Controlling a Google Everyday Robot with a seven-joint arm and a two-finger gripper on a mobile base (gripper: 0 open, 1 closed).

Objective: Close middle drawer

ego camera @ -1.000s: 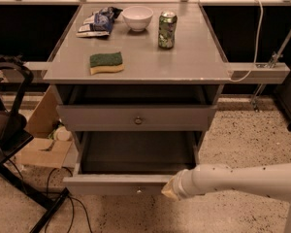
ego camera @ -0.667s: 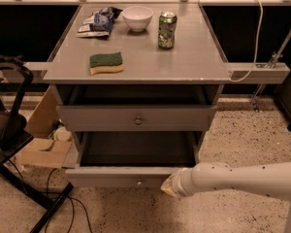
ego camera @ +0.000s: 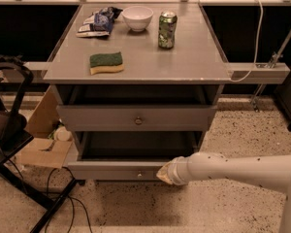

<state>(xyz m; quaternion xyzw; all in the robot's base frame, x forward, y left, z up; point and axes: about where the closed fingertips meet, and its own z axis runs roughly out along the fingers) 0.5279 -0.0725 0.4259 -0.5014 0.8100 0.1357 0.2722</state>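
Note:
The middle drawer [ego camera: 106, 171] is a wide grey drawer with a low flat front and a tiny central knob [ego camera: 139, 174]. It stands partly pulled out of the cabinet, and its dark tray [ego camera: 136, 144] shows behind the front. My gripper [ego camera: 165, 174] is at the end of the white arm [ego camera: 233, 170], which reaches in from the right. Its tan tip rests against the drawer front, just right of the knob. Above it is the taller drawer front with a bigger round knob [ego camera: 138, 121], pushed in.
On the cabinet top [ego camera: 184, 62] lie a green sponge [ego camera: 106, 62], a white bowl [ego camera: 137, 17], a green can [ego camera: 167, 29] and a snack bag [ego camera: 94, 23]. A black chair [ego camera: 7, 125], a cardboard box [ego camera: 41, 144] and floor cables [ego camera: 53, 193] are at the left.
The middle drawer has slid inward toward the cabinet, showing less of its tray. My arm and gripper have moved forward with the drawer front.

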